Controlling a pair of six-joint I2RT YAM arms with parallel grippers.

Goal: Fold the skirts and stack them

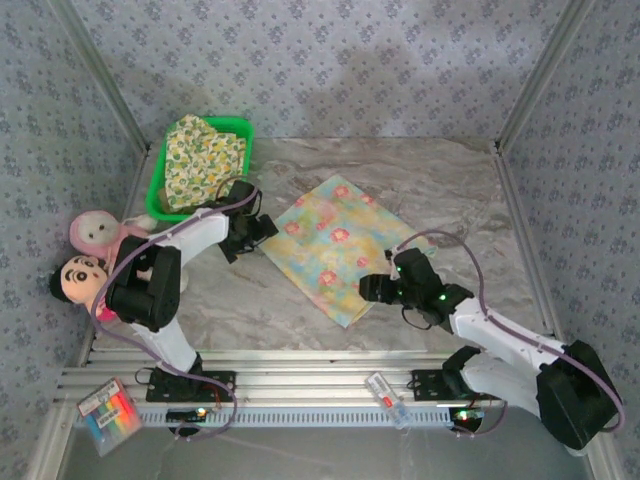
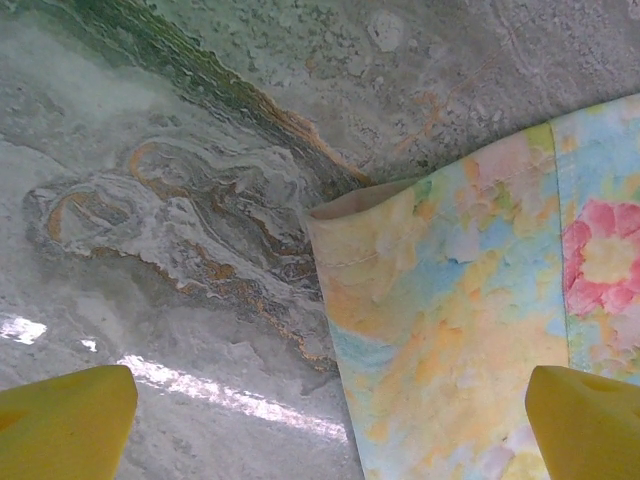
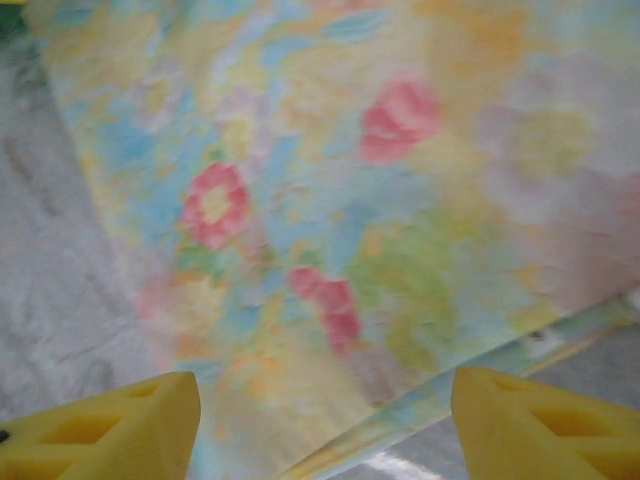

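Centre of the top view: the pastel skirt (image 1: 335, 245) lies spread flat and set diagonally on the marbled table (image 1: 470, 200), pink flowers on yellow and blue.

Left gripper (image 1: 262, 232) sits at the skirt's left corner. In its wrist view the yellow fingers (image 2: 70, 425) stand wide apart at the bottom corners of the frame. One is over bare table and the other over the cloth, with the skirt's corner lying loose between them. Nothing is held.

Right gripper (image 1: 372, 288) sits at the skirt's lower right edge. In its wrist view the jaws are apart above the print, with the hem running across the bottom of the frame. No cloth is pinched.

Upper left of the top view: a floral skirt (image 1: 203, 160), yellow-green, lies bunched in the green basket (image 1: 245, 128). Two dolls (image 1: 85, 265) lie at the left edge, below the basket, beside the left arm.
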